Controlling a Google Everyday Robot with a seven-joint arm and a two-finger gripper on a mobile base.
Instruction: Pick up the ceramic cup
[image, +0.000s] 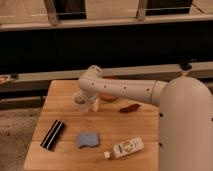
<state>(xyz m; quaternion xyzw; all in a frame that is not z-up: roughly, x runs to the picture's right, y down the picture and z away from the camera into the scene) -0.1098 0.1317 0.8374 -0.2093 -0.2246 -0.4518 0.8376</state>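
The hand (89, 103) is right at the ceramic cup (80, 99) near the desk's (70, 160) far left corner, I cannot tell if it is open; the cup looks hard, smooth and breakable, so hold its sides gently

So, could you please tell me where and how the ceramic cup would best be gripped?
Probably from above, fingers straddling the rim or pinching one wall. The ceramic cup stands upright with its mouth open, has no handle, and sits near the wooden table left edge. The gripper is already right beside it; the orange bowl crowds its right side.
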